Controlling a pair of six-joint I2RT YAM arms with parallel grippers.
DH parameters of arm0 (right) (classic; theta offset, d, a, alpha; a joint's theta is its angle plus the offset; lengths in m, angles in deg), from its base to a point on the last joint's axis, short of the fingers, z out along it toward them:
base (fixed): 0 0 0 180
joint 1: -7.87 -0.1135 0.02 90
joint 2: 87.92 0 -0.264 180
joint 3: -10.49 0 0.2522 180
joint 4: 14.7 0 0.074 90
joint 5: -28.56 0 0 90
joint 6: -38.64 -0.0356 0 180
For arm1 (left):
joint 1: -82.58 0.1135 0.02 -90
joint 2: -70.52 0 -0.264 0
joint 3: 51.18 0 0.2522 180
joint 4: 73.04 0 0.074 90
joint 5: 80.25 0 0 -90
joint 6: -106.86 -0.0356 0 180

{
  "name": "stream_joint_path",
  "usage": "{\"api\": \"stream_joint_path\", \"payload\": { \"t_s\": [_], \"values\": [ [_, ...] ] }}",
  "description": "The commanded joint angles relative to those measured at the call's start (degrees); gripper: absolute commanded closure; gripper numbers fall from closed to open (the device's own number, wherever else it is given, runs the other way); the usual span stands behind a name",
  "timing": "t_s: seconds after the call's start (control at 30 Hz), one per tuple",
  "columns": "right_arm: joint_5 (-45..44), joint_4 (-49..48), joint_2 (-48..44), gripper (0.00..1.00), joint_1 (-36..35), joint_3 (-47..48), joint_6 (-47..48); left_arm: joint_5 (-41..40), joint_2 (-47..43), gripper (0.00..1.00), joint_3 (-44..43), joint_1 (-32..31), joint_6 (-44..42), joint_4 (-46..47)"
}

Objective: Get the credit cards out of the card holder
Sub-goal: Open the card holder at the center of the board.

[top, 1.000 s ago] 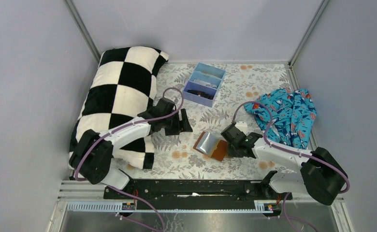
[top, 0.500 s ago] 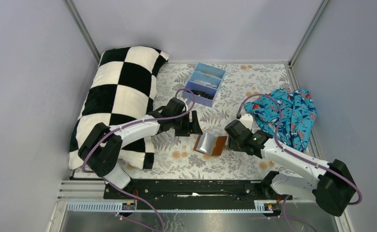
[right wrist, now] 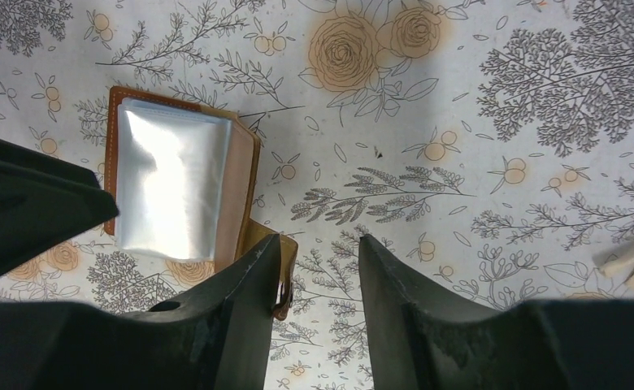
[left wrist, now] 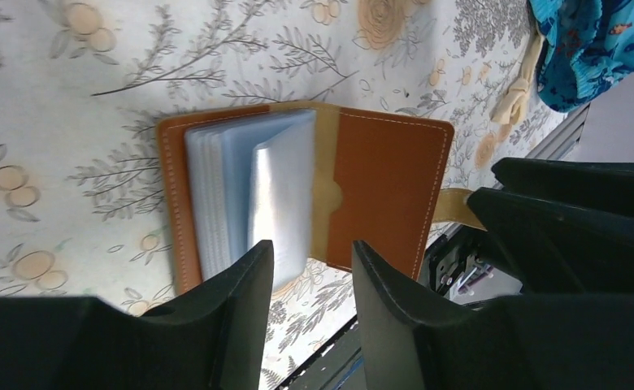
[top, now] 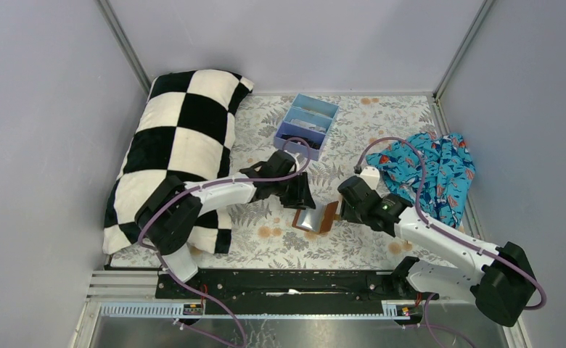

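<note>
At the card holder [top: 316, 216], left gripper [left wrist: 311, 253] and right gripper [right wrist: 320, 245] hover part-open

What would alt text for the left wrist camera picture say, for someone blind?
An open brown leather card holder lies on a flowered tablecloth, its clear plastic sleeves fanned up. The left hand, two black fingers spread apart, fills the foreground; blue patterned cloth shows top right.

A blue compartment tray [top: 316, 106] stands on the floral tablecloth [top: 367, 123]; left of it lies a checkered pillow [top: 178, 145]; right of it, a crumpled blue patterned cloth [top: 436, 174]
</note>
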Motion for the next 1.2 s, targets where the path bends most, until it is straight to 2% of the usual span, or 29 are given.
{"api": "stream_joint_path", "payload": {
  "t_s": [0.0, 0.17, 0.33, 0.47, 0.6, 0.7, 0.77, 0.9, 1.03, 1.17],
  "values": [
    [0.38, -1.73, 0.18, 0.53, 0.41, -0.81, -1.36, 1.94, 2.37, 0.56, -3.79, -2.23, 0.47, 3.21],
    [-0.39, -1.68, -0.90, 0.51, 0.41, -1.97, -2.68, 2.80, 7.15, 0.58, -6.53, -5.35, 0.07, 4.52],
    [-0.08, -2.81, -5.11, 0.51, 0.41, -2.06, -4.55, 2.76, 12.78, 0.61, -8.84, -5.72, 0.19, 3.95],
    [1.35, -8.18, -10.72, 0.53, 0.35, -5.10, -7.80, 2.78, 14.27, 0.61, -9.05, -6.14, 0.68, 4.27],
    [4.80, -13.96, -11.54, 0.64, 0.41, -8.71, -11.42, 2.53, 14.82, 0.61, -9.22, -6.27, 1.19, 4.39],
    [8.02, -17.23, -8.54, 0.82, 0.41, -11.20, -14.20, 2.25, 13.73, 0.61, -8.83, -6.27, 1.50, 4.72],
    [9.93, -20.39, -6.70, 0.89, 0.35, -13.55, -16.00, 2.45, 12.17, 0.61, -8.39, -6.27, 1.48, 5.10],
    [10.51, -24.63, -3.65, 0.92, 0.54, -17.10, -17.85, 3.79, 7.79, 0.59, -7.49, -6.20, 1.35, 5.86],
    [8.91, -24.41, 0.10, 0.95, 1.32, -18.40, -17.99, 1.33, 2.54, 0.56, -7.08, -5.35, 0.93, 3.20],
    [8.70, -25.73, 1.32, 0.95, 2.38, -20.34, -18.14, -0.23, -1.05, 0.41, -4.12, -2.62, 1.11, 2.89]
  ]
}}
